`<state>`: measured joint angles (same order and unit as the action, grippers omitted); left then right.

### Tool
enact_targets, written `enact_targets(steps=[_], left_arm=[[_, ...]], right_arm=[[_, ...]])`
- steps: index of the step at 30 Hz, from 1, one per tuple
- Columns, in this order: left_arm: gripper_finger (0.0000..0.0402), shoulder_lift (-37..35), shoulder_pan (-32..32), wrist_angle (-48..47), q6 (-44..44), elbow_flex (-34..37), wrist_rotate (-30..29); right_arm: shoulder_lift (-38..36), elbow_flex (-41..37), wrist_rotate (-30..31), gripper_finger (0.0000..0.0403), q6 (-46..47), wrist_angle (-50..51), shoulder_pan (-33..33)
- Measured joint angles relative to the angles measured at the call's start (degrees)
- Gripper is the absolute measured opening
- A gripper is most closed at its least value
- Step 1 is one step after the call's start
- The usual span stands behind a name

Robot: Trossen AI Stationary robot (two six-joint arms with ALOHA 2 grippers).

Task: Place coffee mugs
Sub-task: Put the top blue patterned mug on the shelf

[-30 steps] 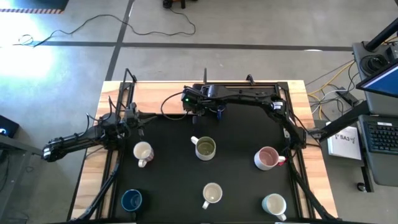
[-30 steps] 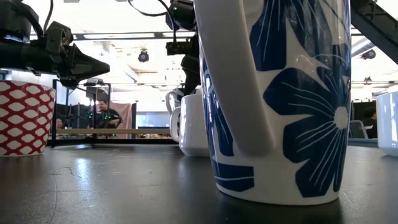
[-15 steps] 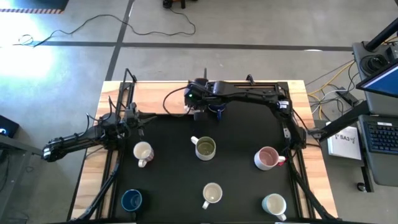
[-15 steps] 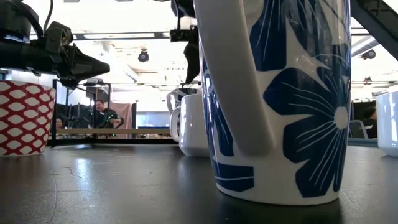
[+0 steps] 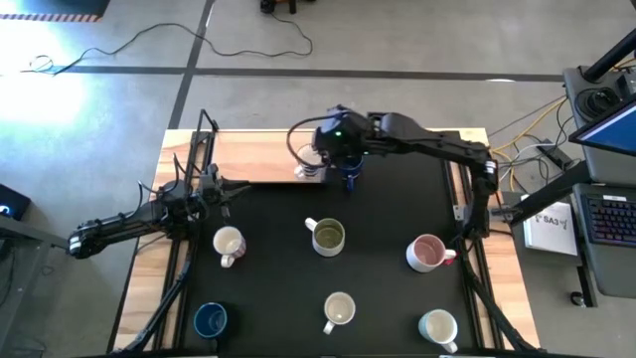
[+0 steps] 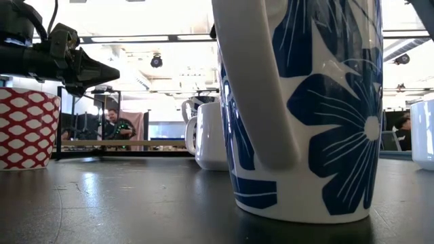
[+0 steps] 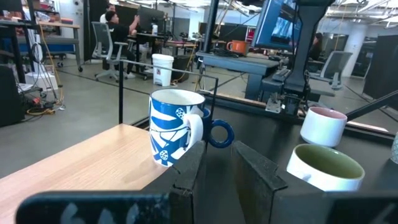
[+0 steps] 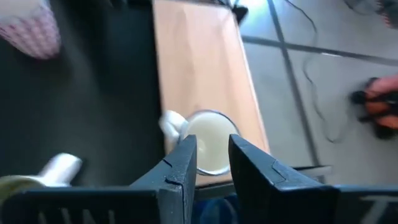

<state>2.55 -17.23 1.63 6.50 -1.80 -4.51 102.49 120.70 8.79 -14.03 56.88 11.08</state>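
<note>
Several mugs stand upright on the black mat: a red-and-white one [image 5: 228,242], an olive-inside one [image 5: 328,236], a pink one [image 5: 427,253], a dark blue one [image 5: 210,319], a blue-flowered one [image 5: 339,310] and a white one [image 5: 437,325]. A blue-and-white printed mug [image 5: 310,167] stands on the wooden strip at the far edge. A dark blue mug [image 5: 350,178] stands beside it. My right gripper [image 5: 333,149] hovers open above the printed mug [image 8: 208,142], touching nothing. My left gripper [image 5: 225,189] waits at the mat's left, fingers a narrow gap apart [image 7: 219,163].
A black frame rail [image 5: 397,132] runs along the far edge, with uprights at the table's sides. The blue-flowered mug [image 6: 305,102] fills the low view. Bare mat lies between the rows of mugs. Beyond the table are desks, cables and seated people [image 7: 115,18].
My right gripper has risen from just above the two far mugs and shifted a little toward the far right, leaving the low view upward. The mugs have stayed where they were.
</note>
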Motion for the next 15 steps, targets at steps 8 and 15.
enact_targets(steps=[8,15], left_arm=[[0.0062,0.1,0.0,5.7,-0.2,0.0,-0.8],[0.0062,1.2,0.0,16.0,0.8,-0.1,0.7]], right_arm=[[-5.5,0.0,-1.4,0.0091,5.6,4.9,-4.3],[-8.4,0.0,-1.3,0.0086,10.0,10.3,-6.5]])
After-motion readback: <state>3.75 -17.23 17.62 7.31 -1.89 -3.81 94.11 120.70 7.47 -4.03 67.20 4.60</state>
